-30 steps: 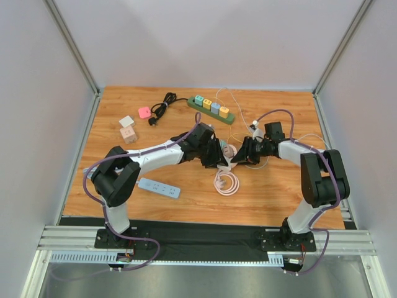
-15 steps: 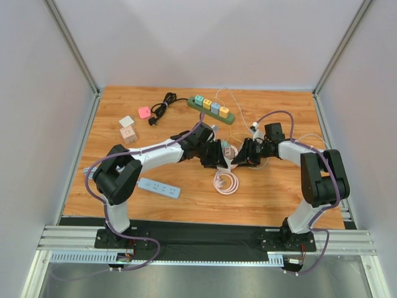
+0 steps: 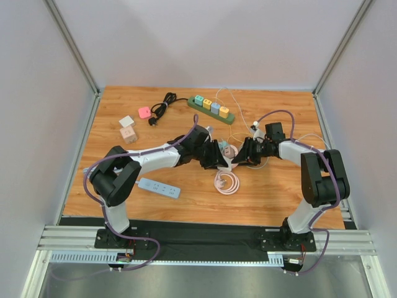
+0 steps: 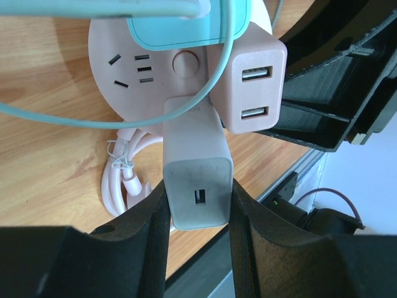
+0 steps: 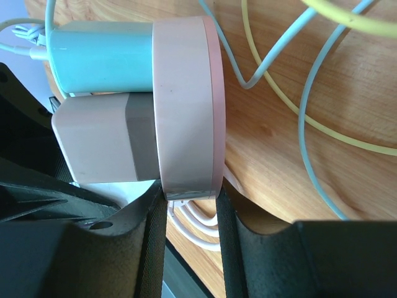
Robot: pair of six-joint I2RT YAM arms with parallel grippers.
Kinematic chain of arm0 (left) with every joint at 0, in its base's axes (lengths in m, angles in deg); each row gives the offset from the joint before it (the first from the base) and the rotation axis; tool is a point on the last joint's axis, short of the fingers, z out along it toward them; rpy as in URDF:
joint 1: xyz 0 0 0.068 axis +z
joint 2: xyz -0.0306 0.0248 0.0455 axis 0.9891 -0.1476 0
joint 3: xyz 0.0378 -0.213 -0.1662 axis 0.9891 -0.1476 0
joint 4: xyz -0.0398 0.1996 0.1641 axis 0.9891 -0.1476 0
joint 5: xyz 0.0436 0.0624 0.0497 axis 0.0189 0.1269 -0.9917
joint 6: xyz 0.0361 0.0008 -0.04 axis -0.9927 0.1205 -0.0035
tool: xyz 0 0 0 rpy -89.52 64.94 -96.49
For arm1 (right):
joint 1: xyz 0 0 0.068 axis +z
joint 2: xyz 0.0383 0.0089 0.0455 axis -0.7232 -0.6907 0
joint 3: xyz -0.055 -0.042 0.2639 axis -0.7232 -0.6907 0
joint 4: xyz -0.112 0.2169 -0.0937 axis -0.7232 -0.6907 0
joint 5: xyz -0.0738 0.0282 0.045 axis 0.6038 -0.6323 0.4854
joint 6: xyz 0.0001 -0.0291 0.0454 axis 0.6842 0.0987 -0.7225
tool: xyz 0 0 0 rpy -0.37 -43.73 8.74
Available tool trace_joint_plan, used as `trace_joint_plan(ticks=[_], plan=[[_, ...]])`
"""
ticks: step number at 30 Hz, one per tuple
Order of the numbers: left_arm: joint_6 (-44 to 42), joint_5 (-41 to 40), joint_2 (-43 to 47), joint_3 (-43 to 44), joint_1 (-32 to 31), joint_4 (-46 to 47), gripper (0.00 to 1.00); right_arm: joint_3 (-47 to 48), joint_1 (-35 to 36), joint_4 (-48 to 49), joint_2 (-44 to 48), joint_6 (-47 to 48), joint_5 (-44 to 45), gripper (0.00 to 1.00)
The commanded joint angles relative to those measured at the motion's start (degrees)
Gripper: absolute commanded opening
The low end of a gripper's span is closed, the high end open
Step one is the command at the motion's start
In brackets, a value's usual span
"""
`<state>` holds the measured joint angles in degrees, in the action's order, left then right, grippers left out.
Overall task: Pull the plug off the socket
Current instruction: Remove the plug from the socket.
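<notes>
Wooden tabletop (image 3: 279,198) inside a white-walled enclosure, with both arms meeting near its middle. In the left wrist view the left gripper (image 4: 198,202) is clamped on a pale, blocky charger plug (image 4: 197,167), one finger pressed against each side of the body. The plug is not yet out: its far end sits in the face of a round pink socket (image 4: 118,87). Holding it by the flat sides looks meant to allow a straight pull along the prongs.

The right gripper (image 5: 189,205) pinches the disc-shaped socket across its thickness at the rim, shown edge-on in the right wrist view. This is probably a brace, so the socket does not follow the plug when it is drawn.

Around the held plug, a pink two-port adapter (image 4: 251,81) and a teal plug (image 4: 186,25) also occupy the socket, both close beside it, so the pull has little sideways room. The socket's coiled pink cord (image 3: 226,183) lies just nearer on the table. Farther out are a blue power strip (image 3: 159,187) to the near left and a green power strip (image 3: 211,109) toward the far side.
</notes>
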<state>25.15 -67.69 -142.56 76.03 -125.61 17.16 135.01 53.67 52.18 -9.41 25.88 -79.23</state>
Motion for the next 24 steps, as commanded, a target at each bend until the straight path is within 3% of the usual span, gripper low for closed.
trace_joint_plan(ticks=[1,5,7,13,17,19,24], plan=[[-0.1,5.73,0.37,7.43,-2.74,-6.4,0.0,-0.16,-1.91,3.99,-1.56,3.11,11.22,0.0],[-3.26,-1.55,-2.88,20.41,-4.94,-23.5,0.0,0.11,-1.91,3.55,-2.26,3.38,11.4,0.0],[-4.58,-1.4,-4.03,21.95,-5.3,-24.96,0.0,0.19,-1.9,3.46,-2.18,3.29,11.57,0.0],[-7.56,-0.35,1.05,10.21,-3.64,-19.0,0.0,0.11,-2.17,3.46,-1.91,3.47,11.75,0.0],[-5.91,10.26,5.1,-1.91,0.14,-2.08,0.0,0.2,-2.35,3.37,-2.26,3.47,11.4,0.0],[-5.64,12.92,5.72,-5.02,1.55,2.0,0.0,0.28,-2.35,3.37,-2.27,3.38,11.4,0.0],[-4.5,16.1,3.19,-3.02,1.91,4.57,0.0,0.11,-2.35,3.55,-2.44,3.73,11.66,0.0]])
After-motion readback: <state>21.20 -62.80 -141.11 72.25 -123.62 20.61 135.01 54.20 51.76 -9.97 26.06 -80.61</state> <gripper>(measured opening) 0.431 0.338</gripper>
